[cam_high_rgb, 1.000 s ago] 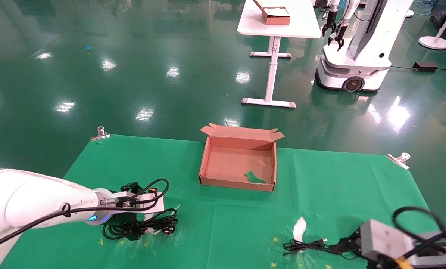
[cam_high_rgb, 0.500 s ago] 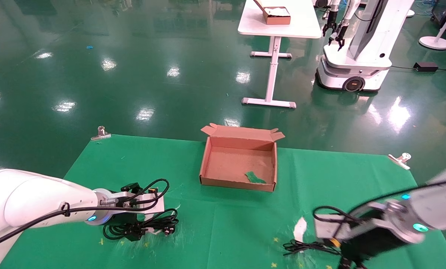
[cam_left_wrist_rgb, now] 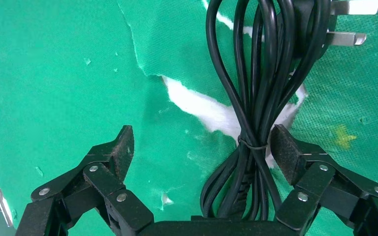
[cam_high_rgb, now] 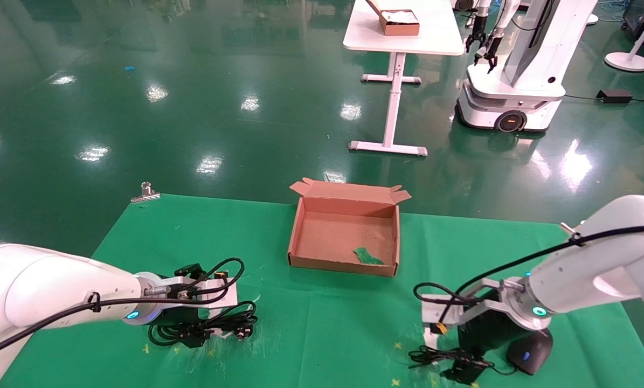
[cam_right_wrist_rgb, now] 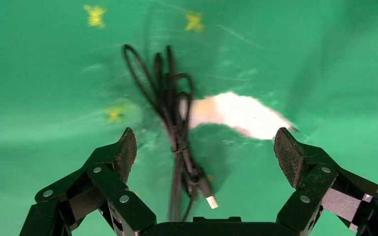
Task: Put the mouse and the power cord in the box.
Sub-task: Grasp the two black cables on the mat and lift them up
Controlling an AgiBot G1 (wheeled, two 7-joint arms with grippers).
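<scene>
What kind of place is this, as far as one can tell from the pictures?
Probably a robotics lab or test hall: a glossy green floor, another wheeled white robot beside a white table, and a clipped-down green cloth as the work surface.

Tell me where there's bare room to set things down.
The box floor is bare except a green scrap. Cloth between power cord and mouse is free. It's crowded around the left gripper and right gripper.
</scene>
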